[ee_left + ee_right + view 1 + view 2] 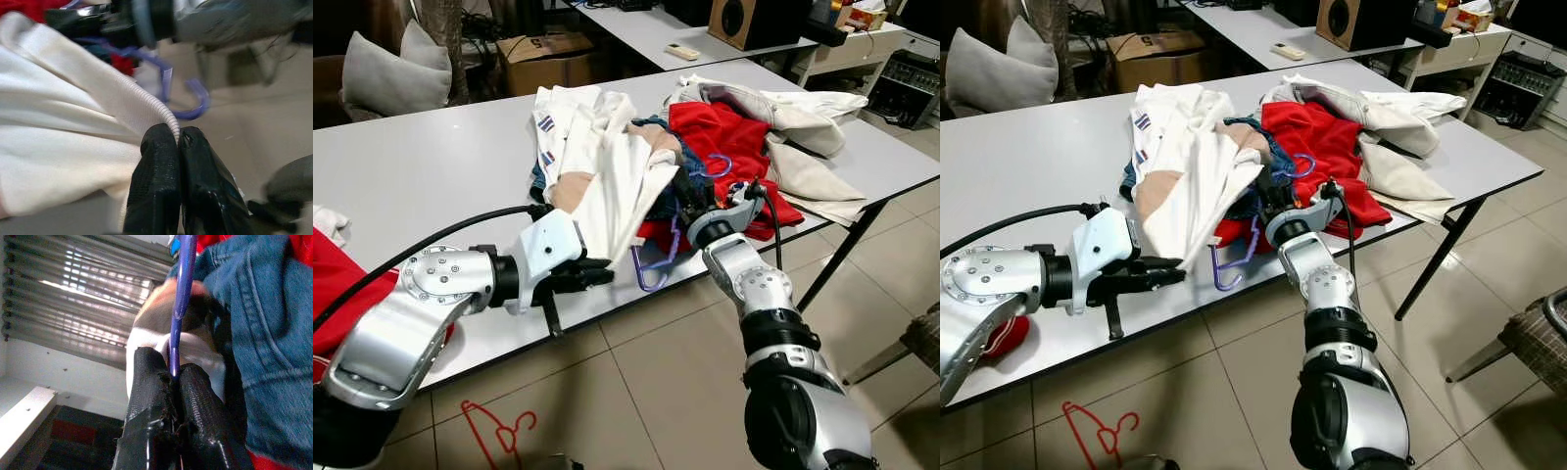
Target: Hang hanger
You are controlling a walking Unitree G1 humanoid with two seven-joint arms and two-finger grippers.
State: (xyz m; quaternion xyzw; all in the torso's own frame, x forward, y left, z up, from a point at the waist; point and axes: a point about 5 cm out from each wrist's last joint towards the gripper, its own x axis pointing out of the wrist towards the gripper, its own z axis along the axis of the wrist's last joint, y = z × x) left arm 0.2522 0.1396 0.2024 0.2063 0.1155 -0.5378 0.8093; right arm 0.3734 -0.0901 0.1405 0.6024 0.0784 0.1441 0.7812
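A grey cushion (391, 73), cardboard box (546, 57), possibly a speaker (736, 20).

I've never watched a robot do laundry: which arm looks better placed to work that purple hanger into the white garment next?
The right, probably. Its right gripper is already clamped on the purple hanger beside the clothes pile, while the left gripper pinches the white garment hem, holding it out.

Head stereo pair looks fwd/down at table (431, 166), mid-range; both share clothes pile (1234, 147) at frame centre. Wrist cams v. close, facing along fingers.
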